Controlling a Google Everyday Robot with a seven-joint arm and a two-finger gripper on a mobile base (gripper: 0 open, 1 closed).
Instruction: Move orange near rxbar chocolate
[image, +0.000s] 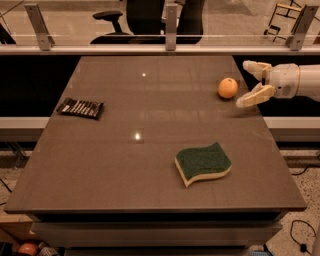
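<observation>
One small orange (228, 88) near the far right edge of the table (150, 190), just beside the gripper (251, 82), with both fingers spread wide, empty, not touching the fruit. Probably light and firm but round and smooth, so likely to roll or slip if pushed from one side; best taken across the widest middle part, one finger on each side, with only a moderate squeeze. Well apart from the rxbar chocolate (80, 107) at the left edge, with the green sponge (203, 164) lying nearer the front, off the straight way.
</observation>
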